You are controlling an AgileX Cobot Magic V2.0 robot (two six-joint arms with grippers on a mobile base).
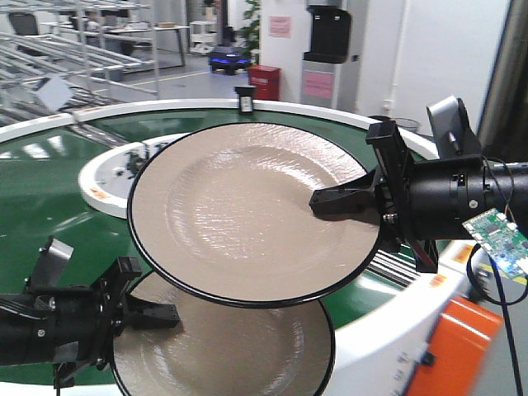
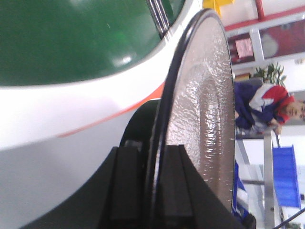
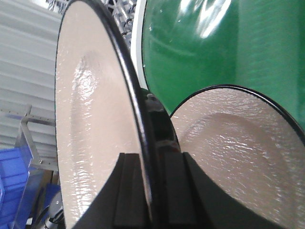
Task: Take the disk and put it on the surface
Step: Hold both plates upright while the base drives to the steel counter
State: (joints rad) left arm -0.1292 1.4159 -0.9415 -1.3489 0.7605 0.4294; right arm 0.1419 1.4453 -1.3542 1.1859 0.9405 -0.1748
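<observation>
Right black gripper (image 1: 323,200) is pinching the rim of a round beige black-edged plate (image 1: 239,214), face up, a little tilted. Left black gripper (image 1: 167,316) is pinching a matching lower plate (image 1: 231,351).

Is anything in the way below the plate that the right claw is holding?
Yes. A second plate, gripped by the left claw, sits lower down and partly overlaps the plate in the right claw. The green conveyor belt lies beneath too. The tabletop it must reach isn't in view.
</observation>
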